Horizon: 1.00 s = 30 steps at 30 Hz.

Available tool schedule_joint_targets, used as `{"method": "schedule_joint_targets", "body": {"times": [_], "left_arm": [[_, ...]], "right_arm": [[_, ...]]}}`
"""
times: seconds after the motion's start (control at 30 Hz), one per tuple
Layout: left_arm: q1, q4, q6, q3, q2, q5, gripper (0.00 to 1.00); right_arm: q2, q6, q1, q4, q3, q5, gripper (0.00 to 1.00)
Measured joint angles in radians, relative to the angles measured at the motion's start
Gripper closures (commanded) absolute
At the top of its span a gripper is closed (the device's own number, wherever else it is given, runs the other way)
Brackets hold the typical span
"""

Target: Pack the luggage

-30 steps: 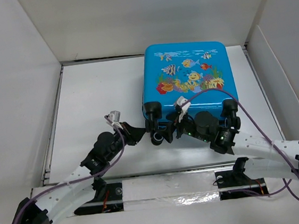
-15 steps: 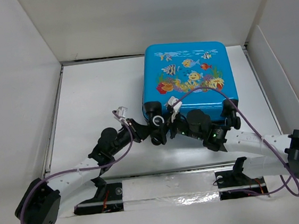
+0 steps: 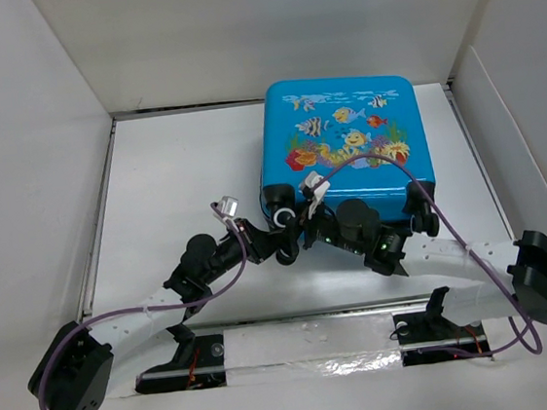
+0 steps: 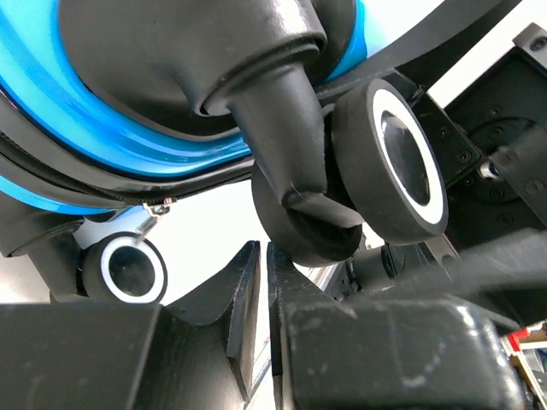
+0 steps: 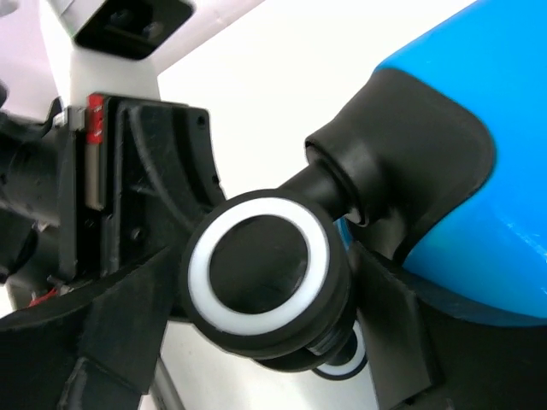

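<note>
Left tool (image 4: 262,278) clenched empty, right tool (image 5: 252,346) astride a wheel (image 5: 256,273), grip unclear: the luggage (image 3: 346,148) may skid away.

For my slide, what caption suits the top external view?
Left gripper and right gripper meet at a corner wheel of the closed blue luggage.

Luggage (image 3: 345,144) flat on counter (image 3: 173,176); both tools at its near-L corner.
Luggage sits R of ctr, front face up, wheels toward arm bases. Near-L wheel (image 5: 265,273) is betw. fingers of right tool (image 3: 299,230). Left tool (image 4: 256,256) is just beside same wheel, L of right tool. Near-R wheel (image 3: 420,204) is well apart from both.
</note>
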Motion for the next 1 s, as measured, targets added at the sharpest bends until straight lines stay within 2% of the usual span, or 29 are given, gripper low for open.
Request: {"method": "schedule_joint_targets", "body": {"times": [0.03, 0.07, 0.13, 0.17, 0.23, 0.27, 0.3, 0.33, 0.37, 0.43, 0.5, 0.57, 0.73, 1.0], "left_arm": [[0.000, 0.000, 0.000, 0.000, 0.000, 0.000, 0.95], [0.000, 0.000, 0.000, -0.002, 0.000, 0.000, 0.95], [0.004, 0.002, 0.000, -0.006, 0.000, -0.016, 0.95], [0.006, 0.001, 0.002, -0.007, 0.000, -0.023, 0.95], [0.007, 0.000, 0.004, -0.008, -0.002, -0.032, 0.94], [0.006, -0.001, 0.008, -0.008, -0.005, -0.038, 0.91], [0.006, -0.006, 0.014, -0.008, -0.011, -0.047, 0.86], [0.006, -0.019, 0.021, -0.008, -0.019, -0.057, 0.80], [0.005, -0.036, 0.031, -0.009, -0.031, -0.074, 0.69], [0.006, -0.067, 0.051, -0.014, -0.050, -0.113, 0.67], [0.002, -0.080, 0.075, -0.014, -0.060, -0.144, 0.77], [-0.016, -0.079, 0.104, -0.014, -0.060, -0.182, 0.82], [-0.033, -0.038, 0.161, -0.015, 0.007, -0.237, 0.80], [-0.036, 0.060, 0.214, -0.015, 0.137, -0.262, 0.72]], "right_arm": [[0.006, 0.004, 0.000, 0.009, 0.000, 0.007, 0.23], [0.013, 0.008, 0.000, 0.020, 0.000, 0.017, 0.33], [0.025, 0.021, -0.002, 0.031, 0.000, 0.033, 0.44], [0.034, 0.030, -0.001, 0.040, 0.000, 0.039, 0.57], [0.040, 0.039, 0.001, 0.052, -0.002, 0.049, 0.69], [0.041, 0.044, 0.001, 0.060, -0.005, 0.052, 0.77], [0.041, 0.050, 0.001, 0.071, -0.009, 0.055, 0.81], [0.041, 0.057, 0.002, 0.084, -0.016, 0.057, 0.84], [0.041, 0.064, 0.002, 0.093, -0.022, 0.059, 0.89], [0.039, 0.068, 0.002, 0.104, -0.028, 0.063, 0.94], [0.038, 0.072, 0.002, 0.106, -0.033, 0.064, 0.96], [0.038, 0.073, 0.002, 0.106, -0.033, 0.064, 0.99], [0.038, 0.072, 0.002, 0.106, -0.033, 0.064, 1.00], [0.038, 0.072, 0.002, 0.106, -0.033, 0.064, 1.00]]}}
